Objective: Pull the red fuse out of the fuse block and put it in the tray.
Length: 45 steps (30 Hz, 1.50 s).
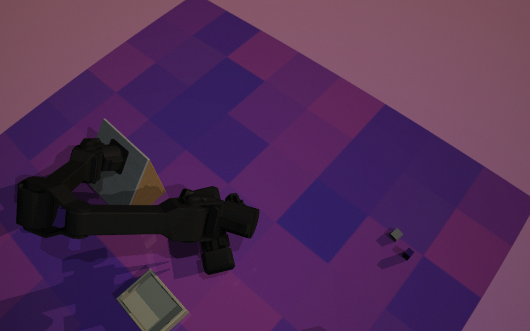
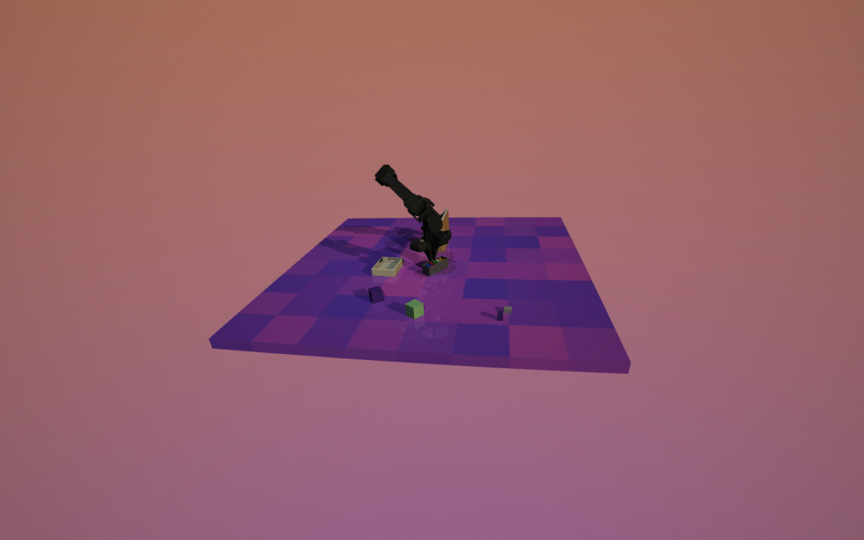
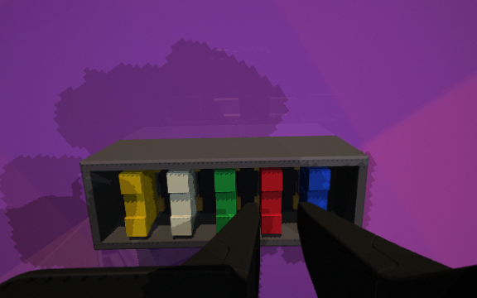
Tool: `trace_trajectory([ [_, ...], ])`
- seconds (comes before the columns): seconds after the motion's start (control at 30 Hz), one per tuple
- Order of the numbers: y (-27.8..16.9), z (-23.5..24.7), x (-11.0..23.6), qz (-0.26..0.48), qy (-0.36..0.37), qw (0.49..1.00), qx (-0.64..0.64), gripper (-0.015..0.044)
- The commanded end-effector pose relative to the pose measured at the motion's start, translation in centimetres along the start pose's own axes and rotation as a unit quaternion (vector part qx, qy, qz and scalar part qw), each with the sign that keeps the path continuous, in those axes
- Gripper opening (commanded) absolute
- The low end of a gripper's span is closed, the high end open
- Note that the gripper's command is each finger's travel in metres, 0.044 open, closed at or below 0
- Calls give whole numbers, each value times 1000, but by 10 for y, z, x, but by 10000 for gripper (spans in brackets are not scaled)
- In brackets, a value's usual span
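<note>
The dark grey fuse block (image 3: 222, 149) (image 2: 439, 266) holds a row of upright fuses: yellow (image 3: 137, 199), white (image 3: 180, 199), green (image 3: 225, 190), red (image 3: 272, 182) and blue (image 3: 315, 182). My gripper (image 3: 277, 213) (image 2: 430, 260) hangs close over the block. Its two fingers stand a little apart, one on each side of the red fuse, and wider than the fuse. I see no contact with it. The red fuse sits in its slot. In the top view the arm (image 1: 225, 222) hides the block. The beige tray (image 1: 169, 291) (image 2: 381, 271) lies empty beside the block.
A wedge-shaped ramp (image 1: 123, 173) (image 2: 445, 218) stands behind the arm. A green cube (image 2: 413, 308) and a dark cube (image 2: 375, 293) lie in front of the tray. A small grey cube (image 1: 396, 234) (image 2: 507, 309) and a small dark one (image 1: 407, 253) lie far to the right.
</note>
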<state>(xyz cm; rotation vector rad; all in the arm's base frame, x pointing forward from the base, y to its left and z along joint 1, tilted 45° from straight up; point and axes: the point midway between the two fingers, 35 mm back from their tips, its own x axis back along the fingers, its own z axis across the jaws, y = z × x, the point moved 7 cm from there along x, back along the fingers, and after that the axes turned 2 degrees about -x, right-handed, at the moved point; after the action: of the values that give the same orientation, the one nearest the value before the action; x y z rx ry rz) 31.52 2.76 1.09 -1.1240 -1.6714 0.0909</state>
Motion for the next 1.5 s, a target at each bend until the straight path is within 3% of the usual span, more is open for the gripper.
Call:
trace_trajectory([
  [0.0, -1, 0, -5, 3, -1, 1000, 2, 74],
  [1.17, -2, 0, -20, 4, -1, 1000, 2, 74],
  [1.47, -2, 1, -19, 2, 1, 1000, 1, 14],
])
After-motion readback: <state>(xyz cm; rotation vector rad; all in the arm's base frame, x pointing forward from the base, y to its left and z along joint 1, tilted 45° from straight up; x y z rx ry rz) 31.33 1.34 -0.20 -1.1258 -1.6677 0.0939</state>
